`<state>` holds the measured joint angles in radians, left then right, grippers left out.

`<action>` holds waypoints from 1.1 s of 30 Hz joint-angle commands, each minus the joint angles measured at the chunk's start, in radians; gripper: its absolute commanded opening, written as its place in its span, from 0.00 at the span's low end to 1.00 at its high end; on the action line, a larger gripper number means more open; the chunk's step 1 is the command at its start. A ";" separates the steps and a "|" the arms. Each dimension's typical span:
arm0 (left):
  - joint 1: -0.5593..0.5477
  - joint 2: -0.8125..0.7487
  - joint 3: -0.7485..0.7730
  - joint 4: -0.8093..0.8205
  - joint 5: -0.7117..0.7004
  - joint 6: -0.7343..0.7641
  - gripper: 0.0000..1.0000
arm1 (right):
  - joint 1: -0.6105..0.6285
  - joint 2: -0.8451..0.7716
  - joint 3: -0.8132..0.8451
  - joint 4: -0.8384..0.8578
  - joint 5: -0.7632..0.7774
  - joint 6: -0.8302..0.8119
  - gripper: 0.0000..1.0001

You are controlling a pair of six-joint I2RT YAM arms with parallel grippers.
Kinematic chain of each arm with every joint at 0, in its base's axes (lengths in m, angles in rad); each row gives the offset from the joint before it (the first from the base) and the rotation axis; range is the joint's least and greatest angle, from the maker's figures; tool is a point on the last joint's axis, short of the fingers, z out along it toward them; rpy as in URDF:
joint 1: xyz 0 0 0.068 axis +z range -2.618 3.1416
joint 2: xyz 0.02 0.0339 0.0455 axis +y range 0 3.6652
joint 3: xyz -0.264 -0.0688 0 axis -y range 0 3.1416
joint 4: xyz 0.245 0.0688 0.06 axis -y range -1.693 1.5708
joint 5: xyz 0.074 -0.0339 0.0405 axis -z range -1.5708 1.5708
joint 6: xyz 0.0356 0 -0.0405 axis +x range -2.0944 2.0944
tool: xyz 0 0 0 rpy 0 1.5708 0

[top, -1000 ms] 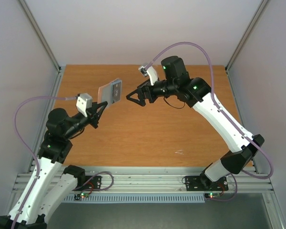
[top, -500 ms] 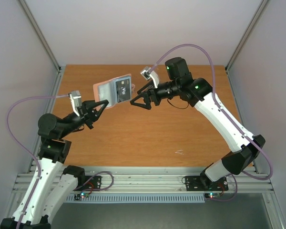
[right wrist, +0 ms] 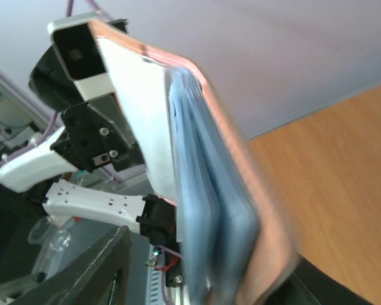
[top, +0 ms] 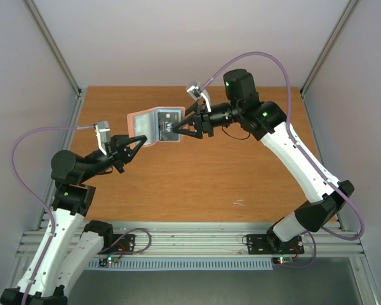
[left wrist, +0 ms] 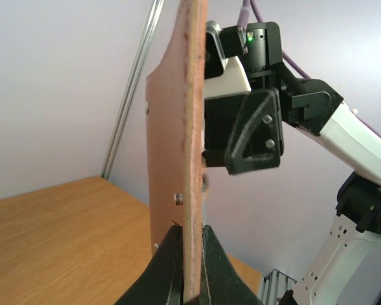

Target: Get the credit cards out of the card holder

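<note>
My left gripper [top: 138, 140] is shut on the lower edge of the card holder [top: 147, 126] and holds it open above the table. A dark grey-black card [top: 168, 126] shows in its right panel. In the left wrist view the holder [left wrist: 192, 140] stands edge-on, taupe outside, pinched in my left gripper [left wrist: 191, 251]. My right gripper [top: 183, 128] is open, its jaws astride the holder's right edge. The right wrist view shows the light blue panels [right wrist: 206, 210] and a white face [right wrist: 140, 114] between my right gripper's [right wrist: 222, 279] fingers. The bright blue card is not visible.
The wooden table [top: 197, 178] has a small white scrap [top: 239, 203] at front right. Metal frame posts [top: 54, 54] and grey walls ring the table. The left arm's camera block [right wrist: 76, 44] sits to the left of the holder.
The holder has moved right until my right gripper's jaws straddle its right edge. The left gripper has turned the holder's inside more toward the top camera.
</note>
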<state>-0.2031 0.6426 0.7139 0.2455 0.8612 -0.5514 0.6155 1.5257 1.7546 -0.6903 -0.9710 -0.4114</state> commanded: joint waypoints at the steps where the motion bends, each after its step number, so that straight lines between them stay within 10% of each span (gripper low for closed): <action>1: 0.005 0.000 0.021 0.082 0.018 -0.012 0.00 | -0.002 0.030 0.062 0.018 -0.100 0.009 0.35; 5: 0.009 -0.005 0.013 0.073 0.007 -0.017 0.00 | -0.002 0.022 0.060 -0.001 -0.097 -0.005 0.02; 9: 0.026 -0.022 -0.006 -0.029 -0.108 -0.013 0.00 | -0.002 -0.017 0.021 0.010 -0.056 -0.009 0.01; 13: 0.052 -0.023 -0.004 -0.325 -0.527 -0.043 0.40 | -0.005 -0.029 -0.004 -0.011 0.088 0.017 0.01; 20: 0.121 -0.019 0.004 -0.536 -0.849 0.148 0.47 | -0.001 0.026 0.051 -0.195 0.622 0.129 0.01; 27: 0.145 0.019 0.006 -0.178 -0.179 0.178 0.26 | 0.127 0.213 0.317 -0.547 1.131 0.119 0.01; 33: 0.008 0.135 -0.018 -0.087 0.051 -0.038 0.28 | 0.195 0.212 0.309 -0.412 0.836 0.054 0.01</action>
<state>-0.1261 0.7258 0.7033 0.0677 0.6922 -0.5091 0.7757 1.7809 2.0663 -1.1538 -0.0040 -0.3157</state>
